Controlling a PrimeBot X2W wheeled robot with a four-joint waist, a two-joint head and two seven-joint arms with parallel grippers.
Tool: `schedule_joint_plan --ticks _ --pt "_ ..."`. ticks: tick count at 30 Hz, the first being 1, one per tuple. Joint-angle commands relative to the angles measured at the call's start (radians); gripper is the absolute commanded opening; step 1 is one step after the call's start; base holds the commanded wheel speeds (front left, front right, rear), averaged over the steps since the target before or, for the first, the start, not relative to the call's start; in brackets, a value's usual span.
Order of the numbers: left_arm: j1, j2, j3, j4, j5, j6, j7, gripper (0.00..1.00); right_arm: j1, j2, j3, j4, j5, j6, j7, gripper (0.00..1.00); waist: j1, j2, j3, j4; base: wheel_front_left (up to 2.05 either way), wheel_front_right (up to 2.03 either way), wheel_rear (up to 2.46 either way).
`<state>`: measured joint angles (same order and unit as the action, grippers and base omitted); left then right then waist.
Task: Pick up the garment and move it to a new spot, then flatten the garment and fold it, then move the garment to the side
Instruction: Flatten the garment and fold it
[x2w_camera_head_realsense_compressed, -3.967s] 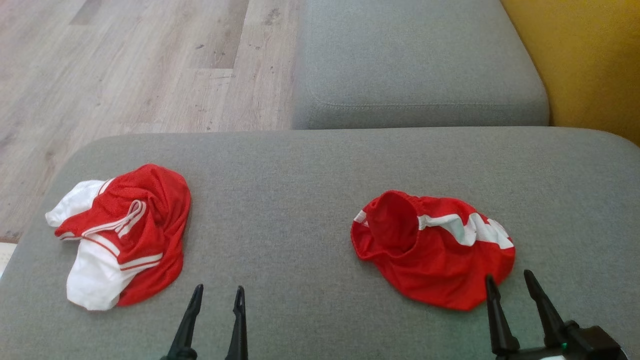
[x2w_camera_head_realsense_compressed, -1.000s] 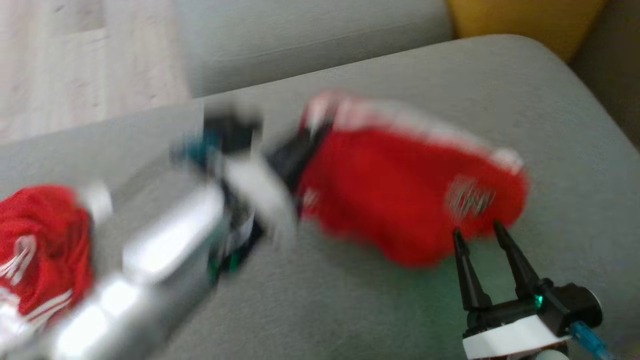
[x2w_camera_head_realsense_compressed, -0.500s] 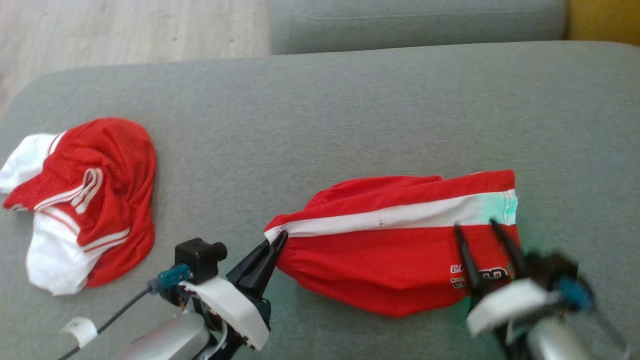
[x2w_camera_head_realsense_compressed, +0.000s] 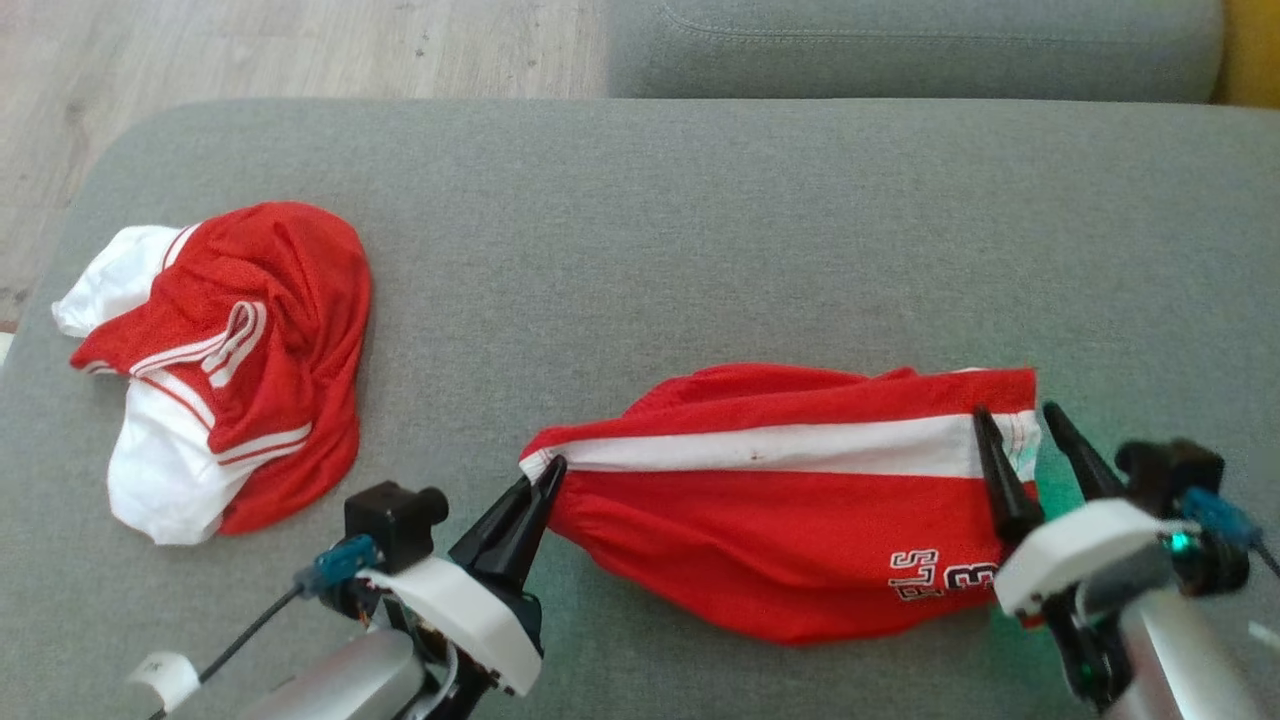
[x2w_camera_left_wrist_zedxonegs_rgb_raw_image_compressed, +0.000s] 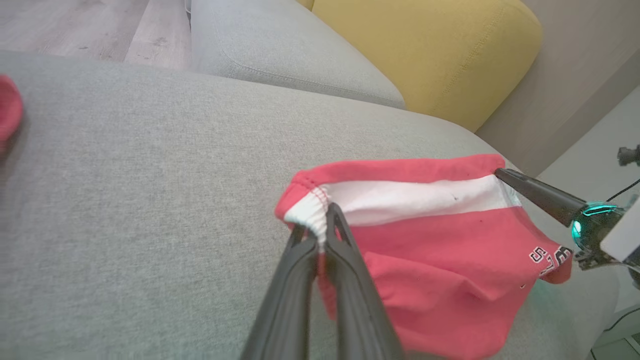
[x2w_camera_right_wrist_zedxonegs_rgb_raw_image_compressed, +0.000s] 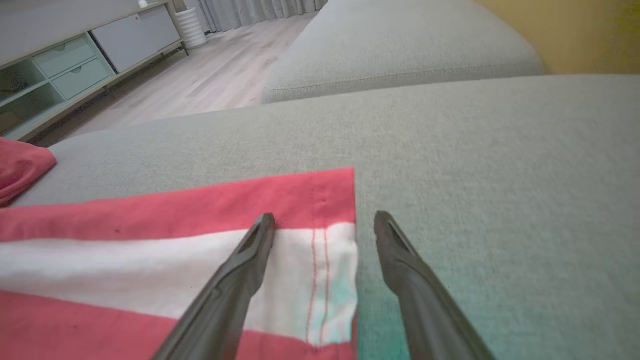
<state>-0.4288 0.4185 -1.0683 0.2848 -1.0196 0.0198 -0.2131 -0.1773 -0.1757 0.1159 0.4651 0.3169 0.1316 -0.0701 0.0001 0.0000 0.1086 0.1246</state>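
Red shorts (x2w_camera_head_realsense_compressed: 780, 520) at 5 o'clock on the sofa seat (x2w_camera_head_realsense_compressed: 700, 250), left gripper (x2w_camera_head_realsense_compressed: 552, 470) pinching their 9 o'clock corner; close your wide-open right gripper (x2w_camera_head_realsense_compressed: 1015, 410) on the 3 o'clock hem before tensioning.

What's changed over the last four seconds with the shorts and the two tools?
The red shorts, a crumpled heap before, now lie stretched out sideways. The left tool reached in and shut on their waistband end at the white stripe; the right tool, open, moved up to straddle the hem. The red-and-white jersey lies as before.
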Motion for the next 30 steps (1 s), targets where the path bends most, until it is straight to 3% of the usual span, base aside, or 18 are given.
schedule_joint_plan --ticks 1,10,11,12,13,14,16,23,30 --pt "-0.02 0.016 0.044 -0.018 0.005 0.006 -0.014 0.0 0.013 -0.017 0.011 -0.035 0.009 -0.001 0.0 1.0 -0.0001 0.0 -0.001 0.002 0.0 0.0 0.0" --pt "-0.01 0.017 0.053 -0.007 0.011 0.005 -0.027 0.0 0.09 -0.013 0.01 -0.133 0.061 -0.001 0.037 1.0 -0.0001 0.0 -0.004 0.012 0.0 0.0 0.0" --pt "-0.009 0.017 0.052 -0.005 0.012 0.004 -0.027 0.0 0.091 -0.012 0.009 -0.137 0.06 -0.001 0.035 0.83 -0.0001 0.0 -0.004 0.013 0.0 0.0 0.0" --pt "-0.009 0.016 0.052 -0.003 0.012 0.003 -0.028 0.0 0.092 -0.011 0.009 -0.139 0.059 -0.001 0.035 0.75 -0.0001 0.0 -0.006 0.013 0.0 0.0 0.0" --pt "-0.009 0.015 0.051 -0.001 0.012 0.002 -0.028 0.0 0.093 -0.011 0.011 -0.141 0.059 -0.001 0.035 0.5 -0.0001 0.0 -0.007 0.014 0.0 0.0 0.0" --pt "-0.008 0.014 0.05 0.001 0.013 0.002 -0.028 0.0 0.095 -0.011 0.012 -0.143 0.058 -0.001 0.036 0.37 -0.0001 0.0 -0.009 0.016 0.0 0.0 0.0" --pt "-0.007 0.012 0.048 0.005 0.012 0.0 -0.028 0.0 0.1 -0.014 0.016 -0.146 0.053 -0.001 0.036 0.0 -0.0001 0.0 -0.014 0.018 0.0 0.0 0.0" --pt "-0.048 0.023 0.056 -0.002 0.043 -0.009 -0.033 0.0 0.086 -0.016 -0.05 -0.2 0.033 -0.001 0.004 0.0 -0.0001 0.0 -0.022 0.002 0.0 0.0 0.0" --pt "-0.36 0.056 0.103 0.003 0.135 -0.063 0.026 0.0 -0.182 -0.098 -0.095 -0.299 0.037 -0.001 0.038 0.0 -0.0001 0.0 0.068 -0.084 0.0 0.0 0.0"
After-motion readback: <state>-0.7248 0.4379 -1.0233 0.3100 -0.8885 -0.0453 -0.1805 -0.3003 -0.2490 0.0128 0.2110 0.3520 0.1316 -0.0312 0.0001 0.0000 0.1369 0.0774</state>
